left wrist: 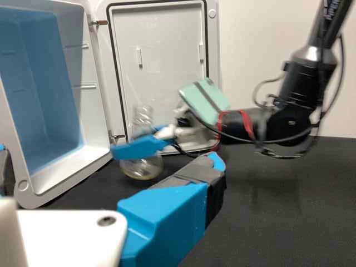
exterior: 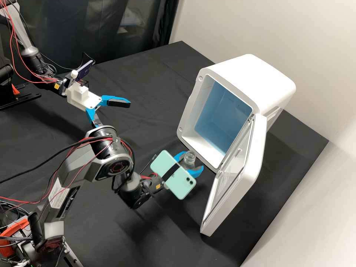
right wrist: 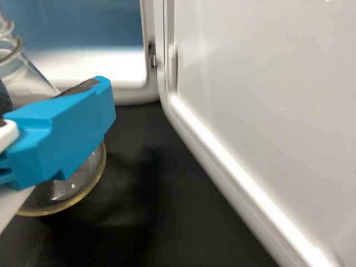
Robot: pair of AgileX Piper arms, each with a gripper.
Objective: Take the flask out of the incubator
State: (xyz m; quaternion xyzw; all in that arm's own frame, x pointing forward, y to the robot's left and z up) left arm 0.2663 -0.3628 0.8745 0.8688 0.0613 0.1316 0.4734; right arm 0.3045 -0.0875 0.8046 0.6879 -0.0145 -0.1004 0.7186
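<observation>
My right end effector [exterior: 189, 164] is clamped around the clear flask [exterior: 190, 157]. The flask is upright, low over the desk [exterior: 148, 85], just outside the incubator's [exterior: 259, 81] open mouth and near the hinge of its swung-open door [exterior: 237, 174]. My left end effector [exterior: 111, 113] hangs well away from the incubator's open side, fingers spread and holding nothing.

Dark grey arms [exterior: 74, 174], red cables [exterior: 91, 139], blue-fingered white grippers [exterior: 113, 114].
</observation>
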